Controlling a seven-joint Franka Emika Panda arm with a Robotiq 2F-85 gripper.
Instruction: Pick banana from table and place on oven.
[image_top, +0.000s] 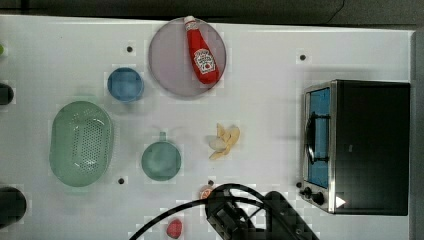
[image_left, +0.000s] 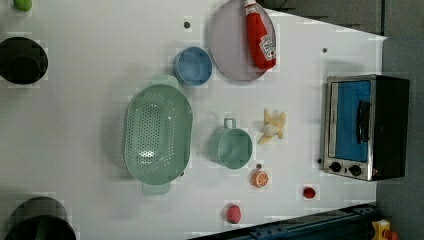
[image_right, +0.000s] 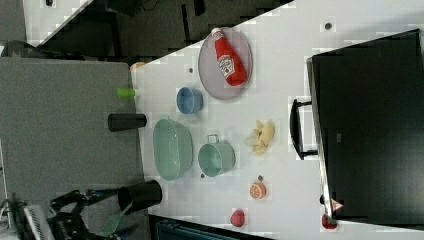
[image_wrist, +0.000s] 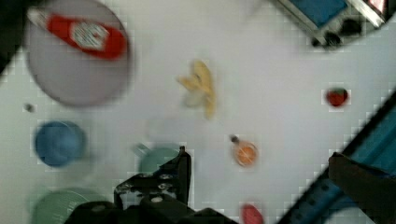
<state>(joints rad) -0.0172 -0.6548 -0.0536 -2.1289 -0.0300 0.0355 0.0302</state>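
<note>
Banana on counter, gripper open.

You see the banana (image_top: 224, 141) lying on the white counter (image_top: 265, 90), between the green cup (image_top: 161, 160) and the oven (image_top: 357, 147) in the top view, apart from both. The ketchup bottle (image_top: 201, 50) rests on the plate (image_top: 170, 60). The gripper (image_wrist: 180, 163) is high above the counter, well apart from the banana; it is wide open.
</note>
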